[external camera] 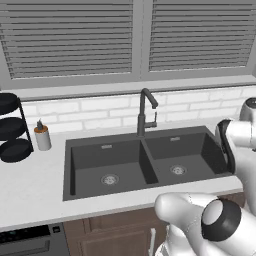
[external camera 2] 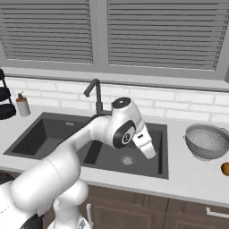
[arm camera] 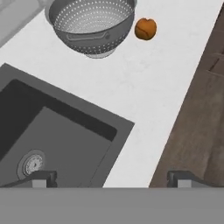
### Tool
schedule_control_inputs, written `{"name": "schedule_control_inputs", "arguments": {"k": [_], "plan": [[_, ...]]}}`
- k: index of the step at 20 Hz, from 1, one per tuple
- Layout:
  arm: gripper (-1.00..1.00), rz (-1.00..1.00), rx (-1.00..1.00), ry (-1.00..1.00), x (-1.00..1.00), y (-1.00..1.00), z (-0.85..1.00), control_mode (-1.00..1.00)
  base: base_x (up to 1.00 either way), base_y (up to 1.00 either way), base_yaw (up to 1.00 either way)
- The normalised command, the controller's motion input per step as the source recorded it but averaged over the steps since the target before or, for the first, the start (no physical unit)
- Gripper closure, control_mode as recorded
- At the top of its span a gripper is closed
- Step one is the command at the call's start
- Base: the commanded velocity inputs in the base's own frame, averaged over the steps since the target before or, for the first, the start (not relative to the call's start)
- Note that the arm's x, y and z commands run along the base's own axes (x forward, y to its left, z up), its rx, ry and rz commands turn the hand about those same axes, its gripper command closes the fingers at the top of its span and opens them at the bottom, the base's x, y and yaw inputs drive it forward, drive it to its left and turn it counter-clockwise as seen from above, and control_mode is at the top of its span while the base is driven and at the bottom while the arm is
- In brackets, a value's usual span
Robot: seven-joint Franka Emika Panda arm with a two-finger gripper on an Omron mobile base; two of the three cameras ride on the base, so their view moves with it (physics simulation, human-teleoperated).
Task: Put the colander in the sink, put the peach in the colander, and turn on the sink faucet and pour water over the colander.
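So the right base view catches the colander (external camera 2: 207, 141) sitting on the white worktop (external camera 2: 188, 176) to the right of the sink (external camera 2: 58, 134), with the peach (external camera 2: 225, 168) just beside it at the near right edge, while the left base view gives you the soap bottle (external camera: 42, 136) and black stacked racks (external camera: 12, 128) off on the far left instead. The arm is bent over the right basin, hand angled down and to the right. In the hand view the fingers (arm camera: 111, 178) are spread wide apart with nothing between them, hanging over the basin's right corner. The colander is a shiny perforated metal bowl with a side handle, upright, and the little orange peach sits close by, not touching it. The faucet (external camera: 145, 111) stands behind the basin divider.
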Motion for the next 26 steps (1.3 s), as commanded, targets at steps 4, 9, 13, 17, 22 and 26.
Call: {"name": "schedule_control_inputs", "arguments": {"k": [4,9,13,17,22,26], "plan": [[-1.0,-0.21,0.12,0.0,0.11,-0.75,0.0,-1.0,0.0,0.0,0.0],[-1.0,-0.08,0.23,0.0,0.03,-0.68,0.05,-1.0,0.0,0.0,0.0],[-1.0,-0.05,0.29,0.0,0.0,-0.61,0.17,-1.0,0.0,0.0,0.0],[-1.0,-0.05,0.25,0.0,0.04,-0.48,0.19,-1.0,0.0,0.0,0.0],[-1.0,-0.01,0.15,0.0,0.28,-0.52,0.01,-1.0,0.0,0.0,0.0],[-1.0,0.0,0.11,0.0,0.38,-0.41,-0.01,-1.0,0.0,0.0,0.0]]}}
